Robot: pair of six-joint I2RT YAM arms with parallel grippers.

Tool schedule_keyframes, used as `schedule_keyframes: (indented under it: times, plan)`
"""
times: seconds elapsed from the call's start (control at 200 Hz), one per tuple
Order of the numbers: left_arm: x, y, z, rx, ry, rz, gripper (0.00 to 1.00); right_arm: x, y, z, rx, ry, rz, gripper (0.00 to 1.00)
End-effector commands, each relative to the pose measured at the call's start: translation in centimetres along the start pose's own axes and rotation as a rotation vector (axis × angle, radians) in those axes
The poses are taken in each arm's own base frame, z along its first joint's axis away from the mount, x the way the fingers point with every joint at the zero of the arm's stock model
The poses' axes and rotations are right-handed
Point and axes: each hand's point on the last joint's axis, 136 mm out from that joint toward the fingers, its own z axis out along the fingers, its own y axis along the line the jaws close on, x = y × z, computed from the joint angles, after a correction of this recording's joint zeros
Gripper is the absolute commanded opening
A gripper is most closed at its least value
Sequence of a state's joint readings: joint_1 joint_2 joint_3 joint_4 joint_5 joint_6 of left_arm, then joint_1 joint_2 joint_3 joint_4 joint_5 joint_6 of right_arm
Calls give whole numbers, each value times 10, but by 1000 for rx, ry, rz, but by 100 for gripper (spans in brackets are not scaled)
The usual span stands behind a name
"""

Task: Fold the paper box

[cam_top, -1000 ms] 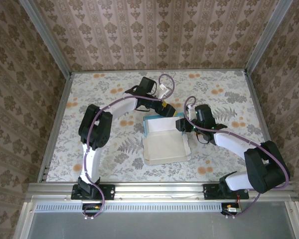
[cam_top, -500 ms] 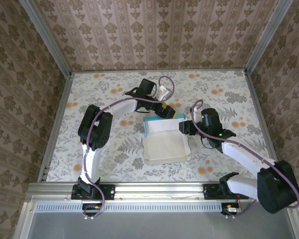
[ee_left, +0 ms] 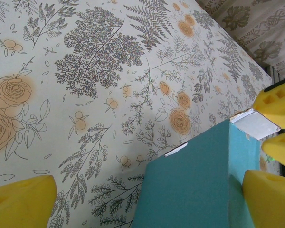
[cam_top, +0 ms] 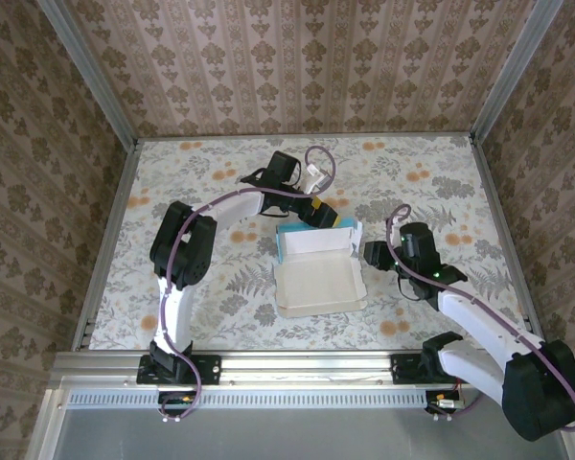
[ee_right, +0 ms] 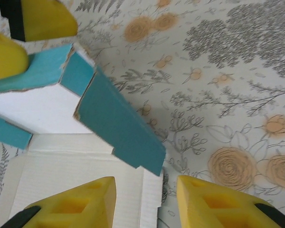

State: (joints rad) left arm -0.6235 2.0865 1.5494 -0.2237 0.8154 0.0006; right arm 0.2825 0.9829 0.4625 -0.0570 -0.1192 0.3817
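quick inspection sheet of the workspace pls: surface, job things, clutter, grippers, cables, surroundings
surface: table with floral cover, no spills seen
job's things: paper box mid-table, shallow tray, off-white inside, turquoise far wall standing, corner flap splayed outward
clutter: nothing seen
grippers: left gripper open, far wall between its fingers; right gripper open beside the box's right edge, holding nothing
cables: purple cables looped along both arms, off the box
surroundings: patterned walls on three sides, metal rail at near edge

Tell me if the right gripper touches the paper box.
Cannot tell. Right wrist view: the right gripper, jaws open, frames the edge of the paper box; depth unclear.
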Motion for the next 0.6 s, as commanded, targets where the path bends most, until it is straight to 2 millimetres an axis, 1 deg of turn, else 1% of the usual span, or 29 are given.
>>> schedule_keyframes:
  times: [0.0,0.075,0.145,0.295,0.375,0.47,0.595]
  plan:
    - [18,-2,3,-10,49,-26,100,-4,-13,-2,29,-16,46,39]
    - [18,-2,3,-7,47,-26,100,-3,-21,5,32,15,71,40]
    - [18,-3,4,-2,47,-28,100,-3,-19,14,-9,36,71,41]
    - [18,-4,5,4,47,-30,100,-6,-7,32,-99,56,29,43]
    - [17,-5,4,5,47,-31,100,-6,4,37,-156,73,-1,44]
    - [15,-6,4,8,44,-27,100,-1,15,42,-187,96,-43,44]
    - [17,-5,5,16,52,-30,100,-2,15,47,-176,99,-65,44]
